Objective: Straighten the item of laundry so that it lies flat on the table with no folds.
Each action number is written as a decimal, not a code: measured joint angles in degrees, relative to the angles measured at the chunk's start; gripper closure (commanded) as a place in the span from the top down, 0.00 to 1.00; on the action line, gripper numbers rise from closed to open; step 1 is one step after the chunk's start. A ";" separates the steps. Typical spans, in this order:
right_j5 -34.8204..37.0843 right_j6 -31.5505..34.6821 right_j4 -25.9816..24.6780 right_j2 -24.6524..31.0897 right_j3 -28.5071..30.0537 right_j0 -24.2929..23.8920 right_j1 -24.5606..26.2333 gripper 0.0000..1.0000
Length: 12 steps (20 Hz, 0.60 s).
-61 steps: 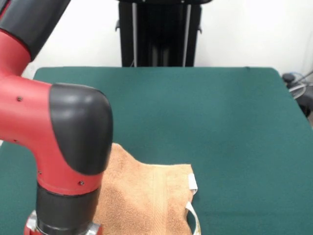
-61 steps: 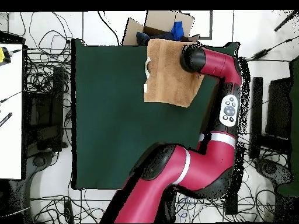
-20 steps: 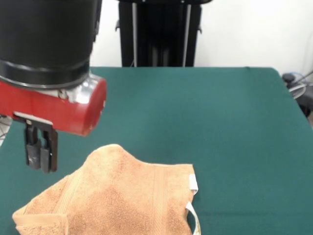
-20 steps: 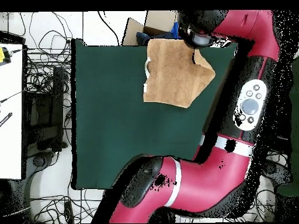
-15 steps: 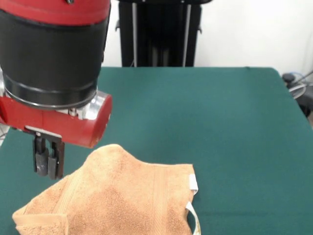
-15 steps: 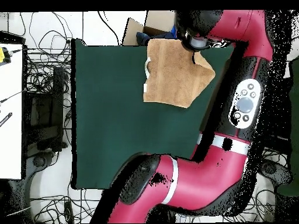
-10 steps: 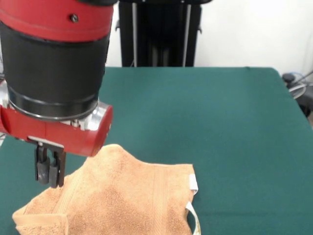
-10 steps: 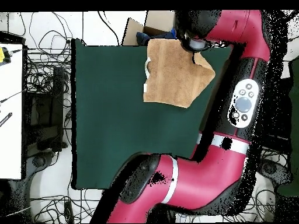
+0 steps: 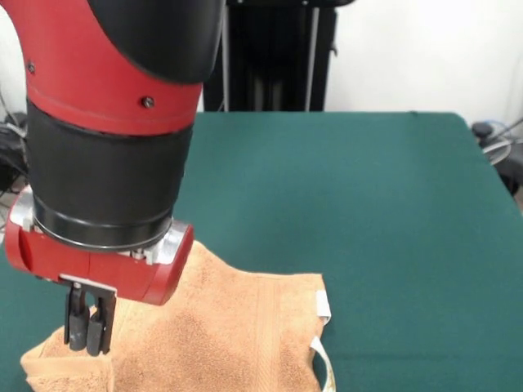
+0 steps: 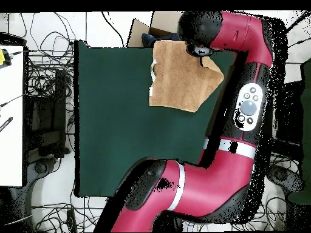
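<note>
In your front view, the tool (image 9: pixel 88 331) hangs from the thick red and black arm (image 9: pixel 110 139) with its two dark fingers (image 9: pixel 76 325) pressed close together, tips down, well above the peach-orange terry towel (image 9: pixel 237 339). No cloth is pinched between them; they look closed with no gap. The towel spreads out beside and below the tool, toward the near edge of the dark green felt-covered worktop (image 9: pixel 351 204). Just beneath the tool a corner of the towel is doubled over into a thick fold (image 9: pixel 69 371). Away from the tool, on the towel's opposite edge, you see the white tags (image 9: pixel 322 306), with a woven border band (image 9: pixel 265 335) running between.

In your overhead view, the arm (image 10: pixel 243 109) curves up along the worktop's (image 10: pixel 115 121) side, and its end covers the tool. The towel (image 10: pixel 179 79) lies at the worktop's edge farthest from the robot's base, one corner under the arm's end, partly overhanging that edge.
</note>
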 measured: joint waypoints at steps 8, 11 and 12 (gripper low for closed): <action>-2.33 0.00 0.97 -1.87 5.01 0.09 -0.77 0.00; -2.35 0.00 1.82 -2.34 7.35 0.09 -1.73 0.00; -2.35 0.00 2.18 -2.44 8.24 0.09 -2.20 0.00</action>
